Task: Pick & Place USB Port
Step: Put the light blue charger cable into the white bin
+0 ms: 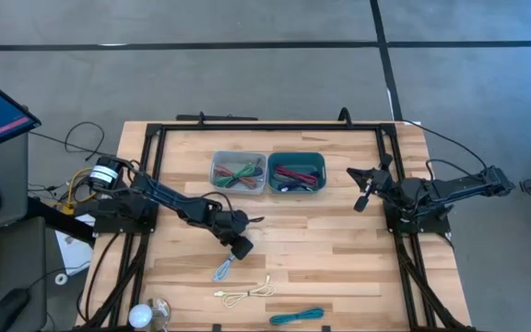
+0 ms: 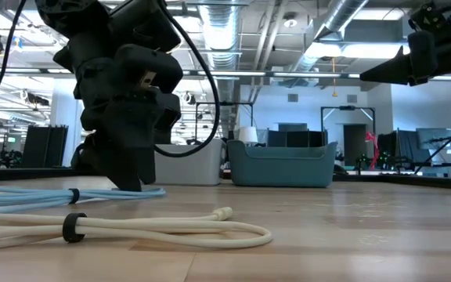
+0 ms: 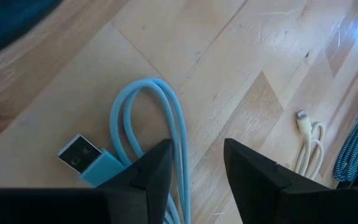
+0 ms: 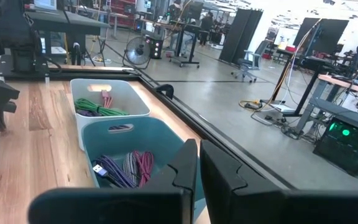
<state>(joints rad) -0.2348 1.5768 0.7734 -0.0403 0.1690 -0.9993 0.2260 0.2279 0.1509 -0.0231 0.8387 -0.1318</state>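
Note:
A light blue USB cable (image 1: pixel 222 269) lies coiled on the wooden table, its flat plug (image 3: pixel 79 155) pointing away from the loop (image 3: pixel 166 118). My left gripper (image 3: pixel 194 168) is open and low over it, pointing down. One finger (image 3: pixel 148 171) stands at the plug end and the other (image 3: pixel 250 168) on bare wood, with the strands running between them. In the low view the left gripper (image 2: pixel 131 184) reaches down to the cable (image 2: pixel 22 196). My right gripper (image 1: pixel 362 189) is shut and hovers beside the teal bin (image 1: pixel 296 155). My left gripper comes at the light blue cable from above, fingers on either side of its strands beside the plug. Whether a finger touches the cable, I cannot tell.
A cream cable (image 1: pixel 245 293) and a teal braided cable (image 1: pixel 298 316) lie nearer the table's near edge. A pale bin (image 1: pixel 239 157) and the teal bin (image 4: pixel 92 134), both holding coiled cables, stand side by side near the far edge. A bulb (image 1: pixel 141 318) sits at the near left corner.

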